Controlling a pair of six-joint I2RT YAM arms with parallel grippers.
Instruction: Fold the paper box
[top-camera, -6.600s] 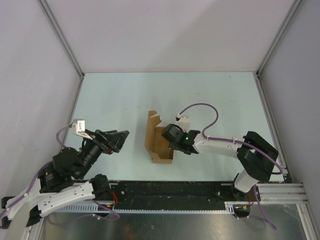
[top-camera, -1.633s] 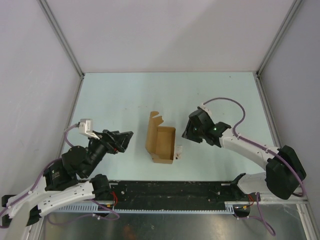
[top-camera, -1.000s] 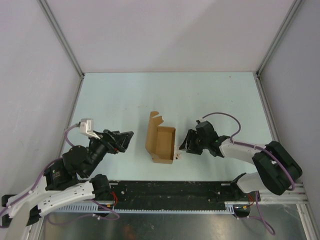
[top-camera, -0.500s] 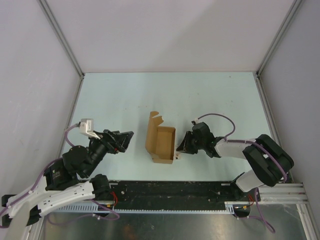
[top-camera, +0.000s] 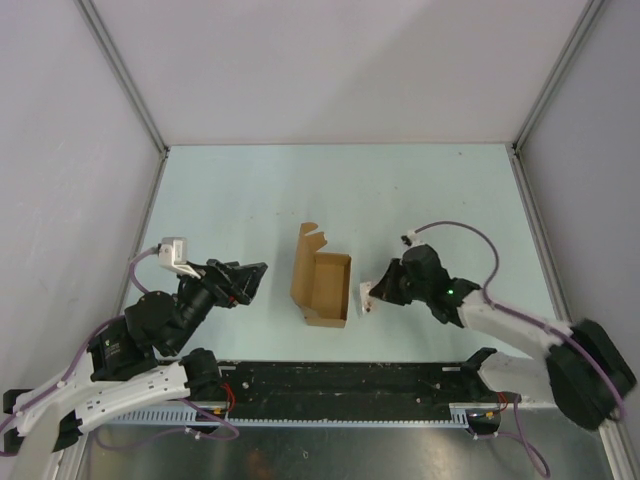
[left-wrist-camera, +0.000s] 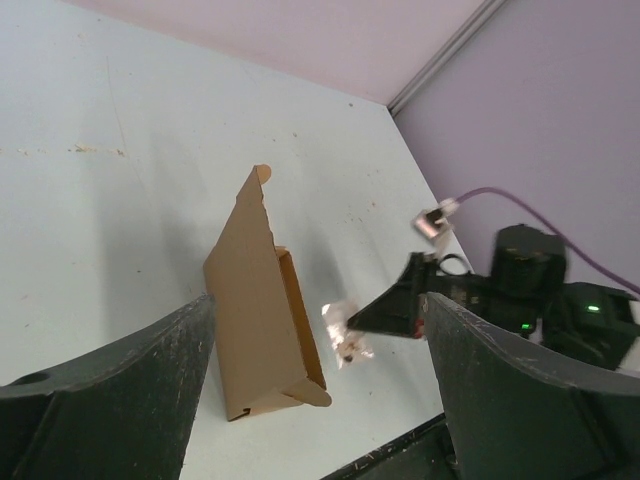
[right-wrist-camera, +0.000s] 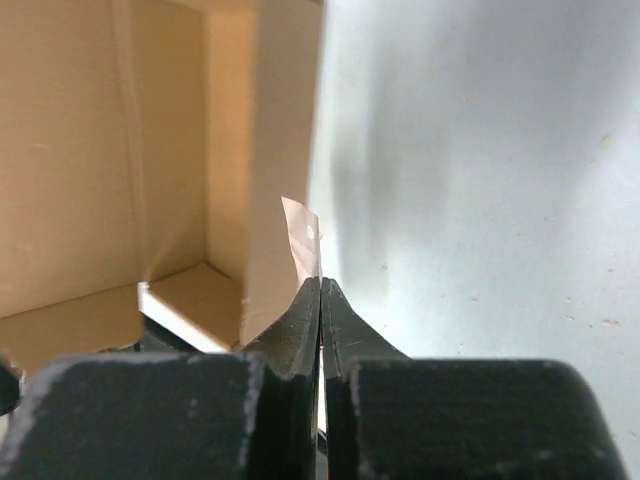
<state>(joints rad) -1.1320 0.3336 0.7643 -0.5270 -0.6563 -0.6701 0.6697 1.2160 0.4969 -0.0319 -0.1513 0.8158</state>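
White shells are being paired with black joints on both the left arm (top-camera: 110, 398) and the right arm (top-camera: 510, 325). A lilac cable (top-camera: 450, 223) is being routed along each arm. A green light (top-camera: 449, 292) is being shown on the right wrist, a white plug (top-camera: 168, 250) on the left. Broad matte-black fingers (left-wrist-camera: 110, 400) are being seen on the left gripper (left-wrist-camera: 318, 298); slim, tapered black ones on the right gripper (right-wrist-camera: 320, 285).
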